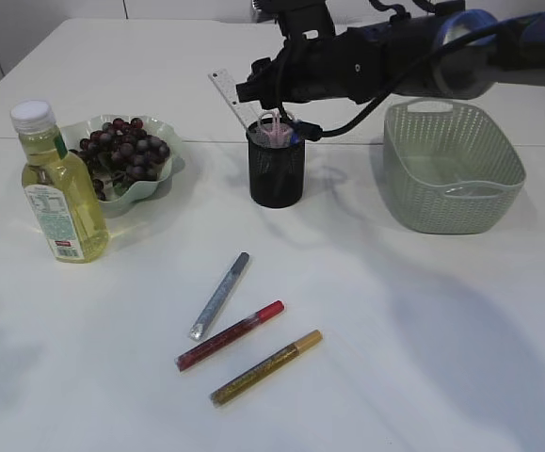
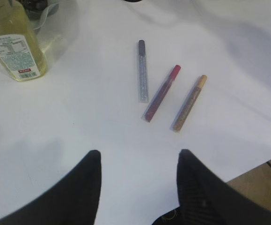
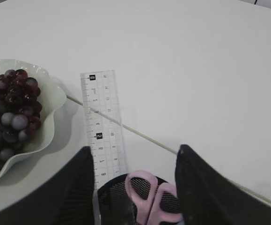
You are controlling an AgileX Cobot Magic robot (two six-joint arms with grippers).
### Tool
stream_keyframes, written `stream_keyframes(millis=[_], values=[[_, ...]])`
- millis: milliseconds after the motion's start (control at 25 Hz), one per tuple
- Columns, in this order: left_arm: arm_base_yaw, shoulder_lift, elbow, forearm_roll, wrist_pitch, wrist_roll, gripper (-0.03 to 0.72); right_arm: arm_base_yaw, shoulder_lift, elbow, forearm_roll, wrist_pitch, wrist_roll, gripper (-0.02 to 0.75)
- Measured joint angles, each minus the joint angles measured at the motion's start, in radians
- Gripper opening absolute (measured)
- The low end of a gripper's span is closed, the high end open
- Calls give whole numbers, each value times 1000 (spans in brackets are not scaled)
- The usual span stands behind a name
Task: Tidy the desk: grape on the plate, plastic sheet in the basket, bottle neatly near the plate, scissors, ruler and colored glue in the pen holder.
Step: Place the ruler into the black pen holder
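Ruler [image 3: 102, 126], printed scale too small to read, stands in pen holder [image 1: 276, 171] beside pink scissors [image 3: 155, 197]. Right gripper [image 3: 133, 187] hovers directly above, jaws apart, empty. Left gripper [image 2: 137, 187] apart, near three glue pens [image 2: 165, 89]; bottle [image 1: 60, 188] label unreadable.

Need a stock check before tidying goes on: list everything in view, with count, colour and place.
bottle: 1, yellow, white cap, left, beside the plate
plate: 1, pale green, back left
grapes: 1 bunch, dark purple, on the plate
pen holder: 1, black, centre
ruler: 1, clear, in the pen holder
scissors: 1, pink handles, in the pen holder
glue pens: 3, silver, red, gold, front centre
basket: 1, grey-green, right
left gripper: black, jaws open
right gripper: black, jaws open above the pen holder
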Motion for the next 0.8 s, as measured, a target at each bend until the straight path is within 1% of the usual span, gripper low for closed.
stream_keyframes(millis=[200, 440, 560, 800], values=[[0, 5, 0, -5, 0, 0, 387, 0, 0, -34, 22, 107, 0, 439], [0, 66, 0, 0, 11, 0, 387, 0, -15, -76, 85, 322, 0, 439], [0, 109, 0, 0, 11, 0, 387, 0, -39, -108, 102, 464, 3, 439], [0, 259, 0, 0, -20, 4, 387, 0, -97, -233, 115, 836, 3, 439]])
